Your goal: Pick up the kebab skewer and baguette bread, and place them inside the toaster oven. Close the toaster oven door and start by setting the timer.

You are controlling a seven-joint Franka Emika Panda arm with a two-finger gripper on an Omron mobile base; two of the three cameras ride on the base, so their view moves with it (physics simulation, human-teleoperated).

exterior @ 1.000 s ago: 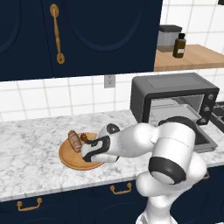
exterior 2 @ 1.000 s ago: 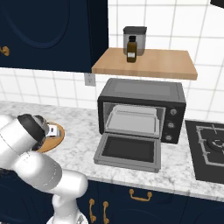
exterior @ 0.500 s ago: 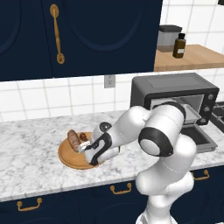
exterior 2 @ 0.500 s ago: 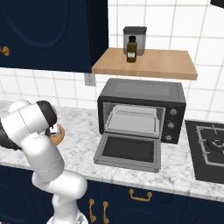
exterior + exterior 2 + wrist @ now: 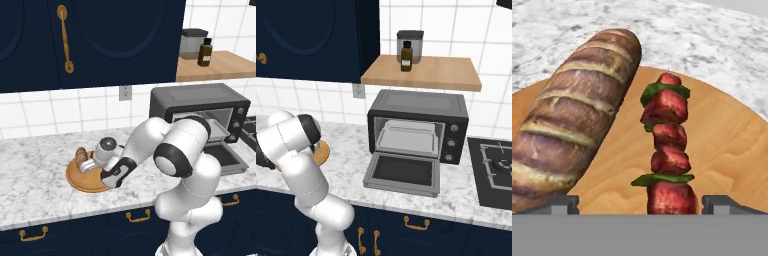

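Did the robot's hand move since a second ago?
Yes. In the left base view the gripper has swung left, away from the toaster oven, over the round wooden board holding the baguette bread and kebab skewer.

Glossy white arm (image 5: 185, 165), blk joints

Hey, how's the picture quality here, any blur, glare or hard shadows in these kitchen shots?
Hand view: sharp close-up, even soft light, the red-chunked kebab skewer and slashed golden-brown baguette crisp on the round wooden board. Left base view: flat rendered lighting, faint shadow under the board. Right base view: no glare on the dark grey toaster oven; its open door clearly visible.
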